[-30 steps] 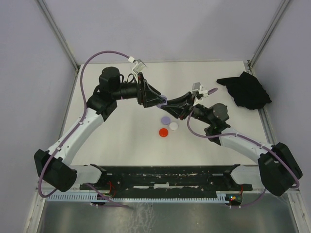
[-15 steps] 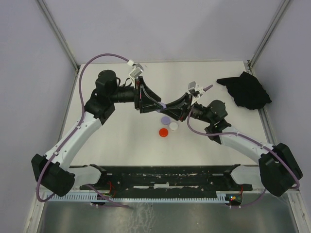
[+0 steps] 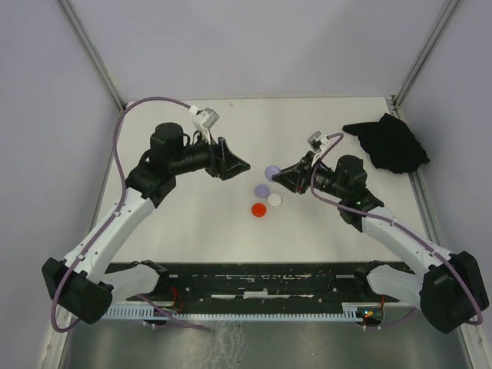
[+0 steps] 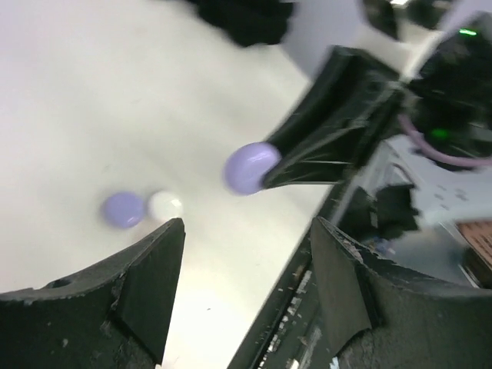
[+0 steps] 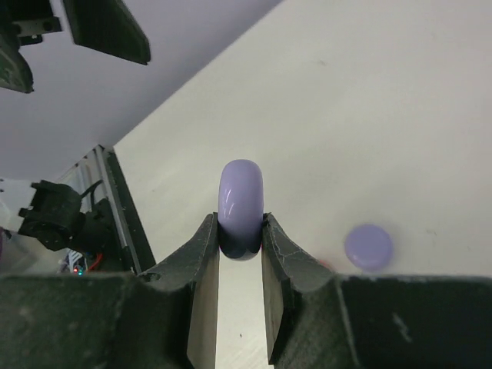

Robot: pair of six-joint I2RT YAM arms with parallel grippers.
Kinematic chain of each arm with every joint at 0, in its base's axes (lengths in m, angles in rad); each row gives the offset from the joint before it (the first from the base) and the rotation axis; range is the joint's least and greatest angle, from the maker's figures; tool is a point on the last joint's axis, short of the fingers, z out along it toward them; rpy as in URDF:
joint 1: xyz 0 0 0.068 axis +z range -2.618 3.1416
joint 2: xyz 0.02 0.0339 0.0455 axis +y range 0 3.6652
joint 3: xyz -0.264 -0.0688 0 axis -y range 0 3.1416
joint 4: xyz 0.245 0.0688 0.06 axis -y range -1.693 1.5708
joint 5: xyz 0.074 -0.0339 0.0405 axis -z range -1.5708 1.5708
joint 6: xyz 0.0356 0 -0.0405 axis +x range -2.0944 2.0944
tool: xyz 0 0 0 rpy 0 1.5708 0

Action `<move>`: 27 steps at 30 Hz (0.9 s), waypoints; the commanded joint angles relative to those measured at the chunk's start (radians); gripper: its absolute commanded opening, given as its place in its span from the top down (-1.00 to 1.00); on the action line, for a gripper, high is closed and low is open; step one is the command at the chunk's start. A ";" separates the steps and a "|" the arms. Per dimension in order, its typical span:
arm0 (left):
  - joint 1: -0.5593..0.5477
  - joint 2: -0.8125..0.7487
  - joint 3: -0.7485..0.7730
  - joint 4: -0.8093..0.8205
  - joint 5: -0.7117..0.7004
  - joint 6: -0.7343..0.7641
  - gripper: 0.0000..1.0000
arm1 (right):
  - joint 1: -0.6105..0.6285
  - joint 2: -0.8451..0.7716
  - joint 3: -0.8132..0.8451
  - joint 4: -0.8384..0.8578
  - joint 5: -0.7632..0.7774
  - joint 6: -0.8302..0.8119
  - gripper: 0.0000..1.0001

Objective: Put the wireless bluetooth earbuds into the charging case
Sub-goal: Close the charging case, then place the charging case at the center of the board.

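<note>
left tool (image 4: 247, 227) withdrawn, agape, right tool (image 5: 240, 224) pinching case (image 5: 241, 191)

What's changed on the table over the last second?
The two arms parted: the left fingers, open and empty, drew back left, while the right fingers pulled back right, keeping the lilac round plastic disc pinched on edge. The loose lilac disc, white disc and red disc and the black cloth stayed put.

L pincer (image 4: 246, 228) open; R pincer (image 5: 241, 224) pinched tight; both aimed inward.
</note>
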 commanded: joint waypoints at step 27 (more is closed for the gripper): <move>0.005 -0.399 -0.367 -0.260 -0.961 -0.189 -0.84 | -0.136 0.491 -0.027 -0.199 0.108 0.338 0.64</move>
